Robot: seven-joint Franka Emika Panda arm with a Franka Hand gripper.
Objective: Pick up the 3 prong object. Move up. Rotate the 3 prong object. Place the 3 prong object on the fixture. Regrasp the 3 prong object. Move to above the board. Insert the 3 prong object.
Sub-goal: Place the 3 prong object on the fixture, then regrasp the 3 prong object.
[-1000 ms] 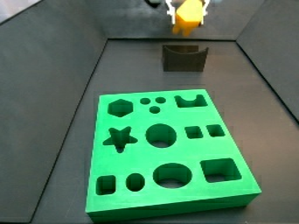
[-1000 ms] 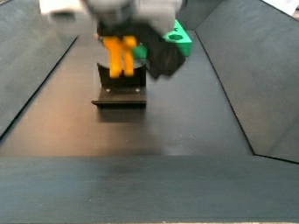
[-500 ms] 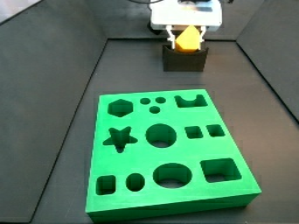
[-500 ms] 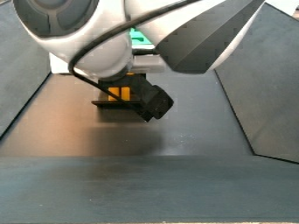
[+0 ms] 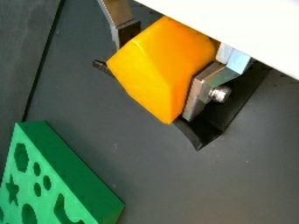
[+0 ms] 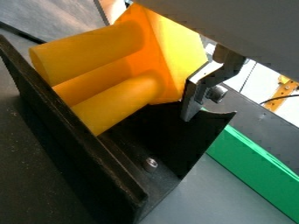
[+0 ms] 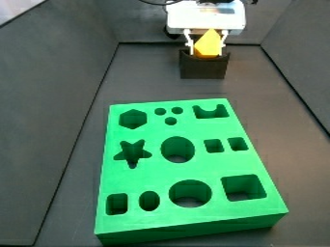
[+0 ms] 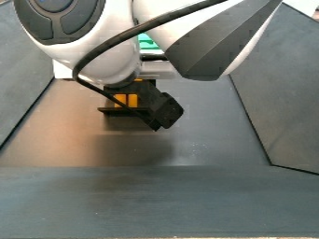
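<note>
The orange-yellow 3 prong object [image 5: 163, 66] sits between the fingers of my gripper [image 5: 162, 63], which is shut on it. In a wrist view its prongs [image 6: 100, 92] lie in the notch of the dark fixture [image 6: 82, 149]. In a side view the gripper [image 7: 206, 41] is low over the fixture [image 7: 203, 67] at the far end, with the orange piece [image 7: 204, 41] touching its top. The other side view shows the orange piece [image 8: 122, 98] mostly hidden behind my arm. The green board [image 7: 187, 164] lies nearer, apart from the gripper.
Dark sloping walls [image 7: 71, 106] enclose the floor on both sides. My large white arm [image 8: 137, 37] fills the upper part of a side view and hides the board except a green sliver [image 8: 149, 42]. A board corner [image 5: 47, 179] shows in a wrist view.
The gripper has come down with the orange piece from above the fixture onto it. Over the last half second nothing has visibly moved.
</note>
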